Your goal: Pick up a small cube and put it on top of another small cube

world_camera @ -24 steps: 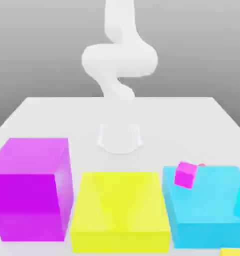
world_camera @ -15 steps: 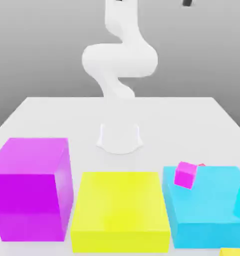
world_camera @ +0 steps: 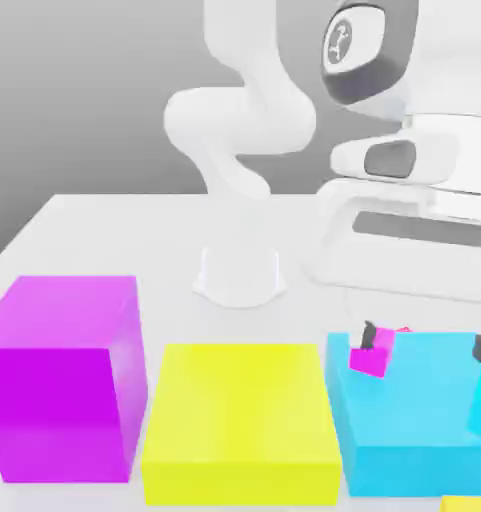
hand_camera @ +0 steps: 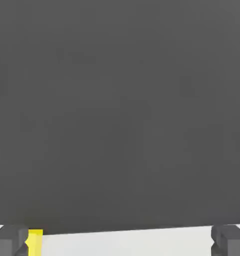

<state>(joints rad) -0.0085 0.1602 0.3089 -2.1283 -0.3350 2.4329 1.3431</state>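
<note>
Currently gripper point(world_camera: 424, 342) spread wide, holding nothing, over pink cube point(world_camera: 372, 351) perched on cyan block point(world_camera: 414, 420). Risk: finger point(world_camera: 368, 331) clips cube, topples it.

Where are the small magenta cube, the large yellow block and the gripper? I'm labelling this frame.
small magenta cube point(world_camera: 371, 352), exterior view, front face.
large yellow block point(world_camera: 240, 430), exterior view, front face.
gripper point(world_camera: 424, 345), exterior view, between fingertips.
</note>
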